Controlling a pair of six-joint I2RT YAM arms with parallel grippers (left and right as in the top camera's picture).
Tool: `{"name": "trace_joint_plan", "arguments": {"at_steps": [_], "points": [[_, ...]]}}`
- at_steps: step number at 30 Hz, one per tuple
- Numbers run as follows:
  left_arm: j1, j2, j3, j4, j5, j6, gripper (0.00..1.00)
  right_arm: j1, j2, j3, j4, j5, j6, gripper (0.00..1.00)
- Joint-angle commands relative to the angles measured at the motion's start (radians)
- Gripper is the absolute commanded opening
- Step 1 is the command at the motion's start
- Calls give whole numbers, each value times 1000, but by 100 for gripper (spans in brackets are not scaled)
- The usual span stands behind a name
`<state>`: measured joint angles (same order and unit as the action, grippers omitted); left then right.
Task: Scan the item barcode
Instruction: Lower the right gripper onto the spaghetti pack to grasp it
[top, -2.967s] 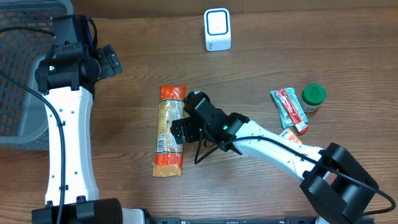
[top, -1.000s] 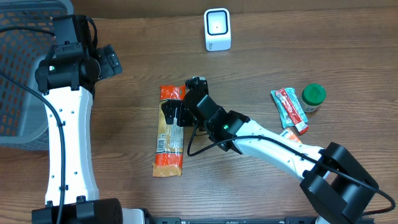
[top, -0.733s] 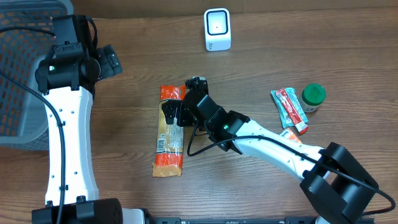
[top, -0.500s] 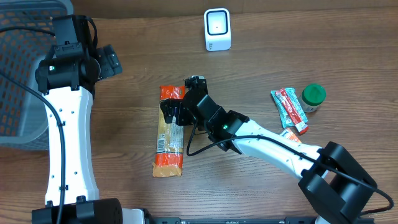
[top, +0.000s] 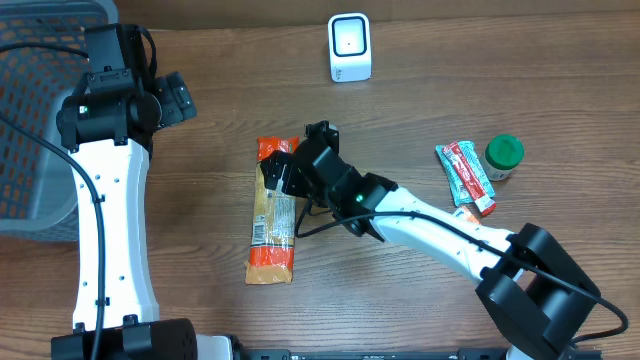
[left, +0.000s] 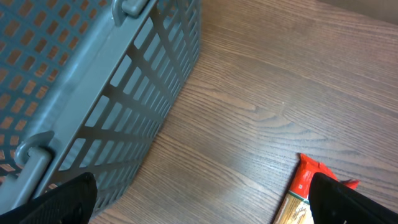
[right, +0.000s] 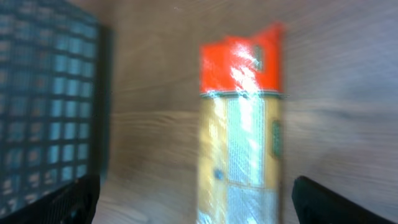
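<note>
The item is a long pasta packet (top: 271, 228) with orange ends and a yellow middle, lying flat on the wooden table. In the right wrist view the packet (right: 245, 124) is blurred, with its orange end uppermost. My right gripper (top: 283, 172) hovers open over the packet's far part, and nothing sits between its fingers (right: 339, 202). The white scanner (top: 349, 46) stands at the table's far side. My left gripper (top: 176, 100) is open and empty beside the basket, away from the packet (left: 309, 194).
A grey plastic basket (top: 30, 130) fills the far left corner. A light-blue and a red snack bar (top: 466, 175) and a green-lidded jar (top: 504, 156) lie at the right. Another orange wrapper (top: 470, 216) peeks from under my right arm.
My right gripper has moved from the packet's middle toward its far orange end, staying open. The packet and left arm have not moved.
</note>
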<state>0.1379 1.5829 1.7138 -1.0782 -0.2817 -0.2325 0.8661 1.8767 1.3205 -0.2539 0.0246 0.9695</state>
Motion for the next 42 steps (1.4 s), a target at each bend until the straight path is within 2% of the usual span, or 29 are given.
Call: {"name": "trace_joint_plan", "arguments": {"at_steps": [1, 3, 4, 6, 7, 8, 10, 11, 17, 21, 22, 26, 38, 42], "points": [[-1, -14, 18, 1, -13, 8, 100, 6, 0, 120, -142, 30, 39, 100], [-1, -14, 18, 1, -13, 8, 100, 23, 0, 168, -202, 56, -67, 97], [-1, -14, 18, 1, -13, 8, 100, 32, 0, 191, -211, 56, -151, 88], [-1, -14, 18, 1, -13, 8, 100, 53, 0, 232, -230, 64, -281, 56], [-1, -14, 18, 1, -13, 8, 100, 58, 0, 240, -238, 76, -291, 48], [-1, -14, 18, 1, -13, 8, 100, 66, 0, 243, -239, 108, -290, 47], [-1, -14, 18, 1, -13, 8, 100, 79, 10, 242, -243, 148, -290, 59], [-1, -14, 18, 1, -13, 8, 100, 85, 19, 242, -241, 163, -290, 62], [-1, -14, 18, 1, -13, 8, 100, 113, 145, 242, -144, 122, -286, 64], [-1, -14, 18, 1, -13, 8, 100, 121, 214, 242, -124, 124, -238, 73], [-1, -14, 18, 1, -13, 8, 100, 119, 219, 242, -144, 135, -211, 77], [-1, -14, 18, 1, -13, 8, 100, 108, 220, 242, -190, 160, -150, 99], [-1, -14, 18, 1, -13, 8, 100, 109, 294, 242, -159, 123, -145, 100], [-1, -14, 18, 1, -13, 8, 100, 109, 314, 242, -212, 116, -119, 100]]}}
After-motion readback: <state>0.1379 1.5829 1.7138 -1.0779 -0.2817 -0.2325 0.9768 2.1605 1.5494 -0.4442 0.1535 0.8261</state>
